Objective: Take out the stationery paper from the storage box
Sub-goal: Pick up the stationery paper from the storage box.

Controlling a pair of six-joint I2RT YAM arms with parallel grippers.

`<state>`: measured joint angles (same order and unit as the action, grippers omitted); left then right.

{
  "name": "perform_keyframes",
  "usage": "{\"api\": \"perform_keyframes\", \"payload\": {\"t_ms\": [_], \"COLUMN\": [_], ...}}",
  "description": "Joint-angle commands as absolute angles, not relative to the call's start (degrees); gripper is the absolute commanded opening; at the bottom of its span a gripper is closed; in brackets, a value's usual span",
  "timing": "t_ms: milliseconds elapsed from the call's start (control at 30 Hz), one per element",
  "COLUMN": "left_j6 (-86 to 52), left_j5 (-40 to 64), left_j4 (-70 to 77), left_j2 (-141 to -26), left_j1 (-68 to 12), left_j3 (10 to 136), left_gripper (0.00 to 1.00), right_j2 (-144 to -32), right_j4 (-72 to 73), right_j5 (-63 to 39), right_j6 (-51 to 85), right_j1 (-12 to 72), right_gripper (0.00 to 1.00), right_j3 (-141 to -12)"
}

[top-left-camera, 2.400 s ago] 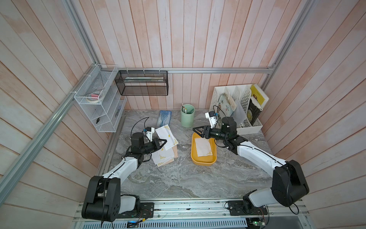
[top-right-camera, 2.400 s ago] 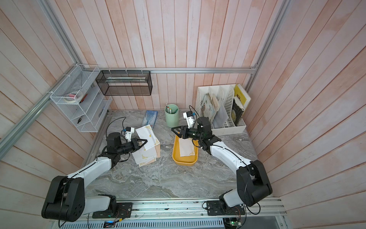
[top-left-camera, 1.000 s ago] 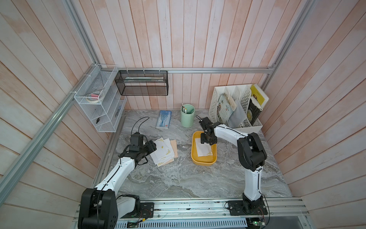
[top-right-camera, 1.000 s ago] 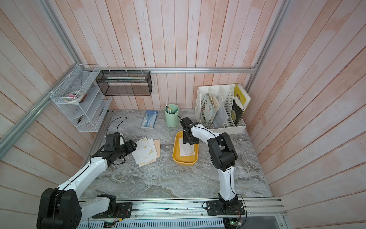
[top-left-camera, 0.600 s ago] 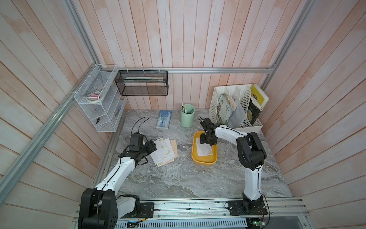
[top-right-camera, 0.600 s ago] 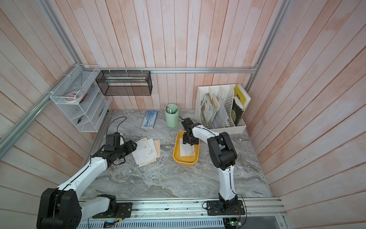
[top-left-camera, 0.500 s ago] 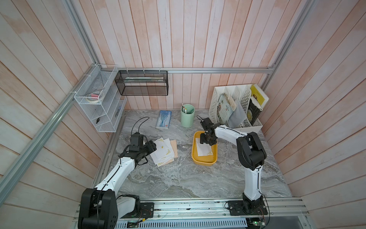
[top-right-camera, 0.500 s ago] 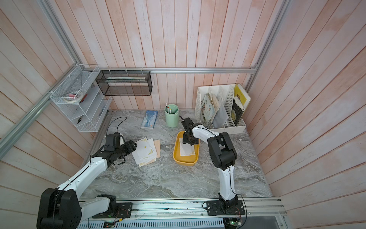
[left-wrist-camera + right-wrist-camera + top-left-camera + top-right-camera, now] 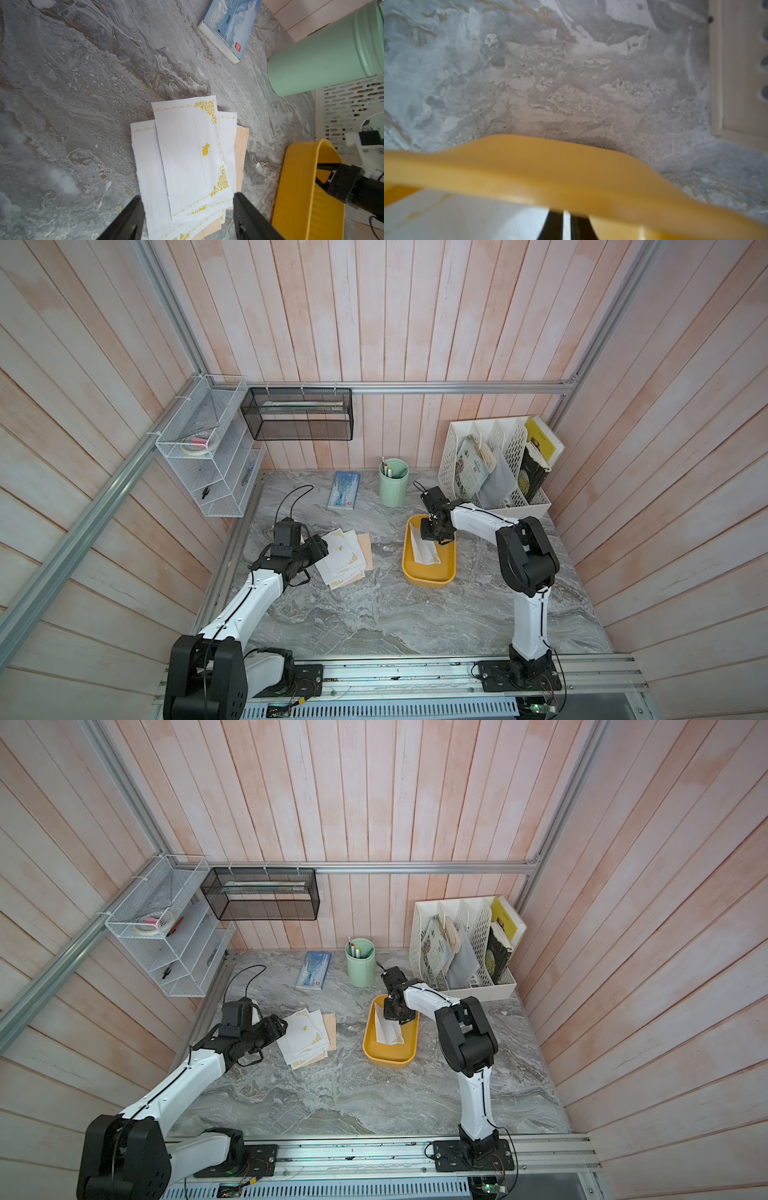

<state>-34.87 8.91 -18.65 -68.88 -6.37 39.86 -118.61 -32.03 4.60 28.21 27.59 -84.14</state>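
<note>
left arm (image 9: 253, 593): white links, black joints | left hand (image 9: 187, 197): black fingers (image 9: 249, 218) | black cable (image 9: 302, 487) on wrist

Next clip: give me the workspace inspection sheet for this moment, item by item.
Surface: grey marble tabletop, no spill seen.
Job's things: yellow storage box holds one white sheet, buckled upward; pile of stationery sheets lies outside it on the tabletop.
Clutter: blue booklet, green pen cup and white file organizer along the back; black mesh basket and white wire rack on the walls.
Claws: left claw open, straddling the pile's end; right claw shut on the white sheet inside the box.
Cables: black cable loops from the left wrist, clear of the papers.
Surroundings: wood-plank walls, aluminium frame rail.
</note>
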Motion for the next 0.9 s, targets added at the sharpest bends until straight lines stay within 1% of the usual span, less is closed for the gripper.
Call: {"api": "perform_keyframes", "payload": {"t_ms": [0,500,667,767,867], "left_j6": [-34.01,-34.15,-34.53,-36.78,-39.55], "left_j5": [9.29,13.65,24.05,31.25,38.92], "left_j4": [-18.33,-14.81,-5.6,2.68,13.99], "left_j2": [-68.18,-68.8,-67.73,-67.57,-68.4], "left_j1": [-6.42,-6.48,-6.42,-6.47,-6.42], "left_j3": [40.41,40.47,38.42,36.53,33.77], "left_gripper": [0.71,0.71,0.71,0.71,0.71], "right_j2": [-117.93,-109.87,-106.02,-102.82,-98.86], "right_j4": [-36.16,-36.17,-37.74,-37.65,-36.63], "right_j5": [5.3,8.52,9.89,9.63,8.63], "right_j6": [28.23,27.74,27.18,26.9,26.72], "right_j1": [27.57,28.8,29.96,30.39,30.83], "right_gripper": [0.0,0.0,0.0,0.0,0.0], "right_j3": [-82.33,-83.14,-85.83,-86.49,-86.16]}}
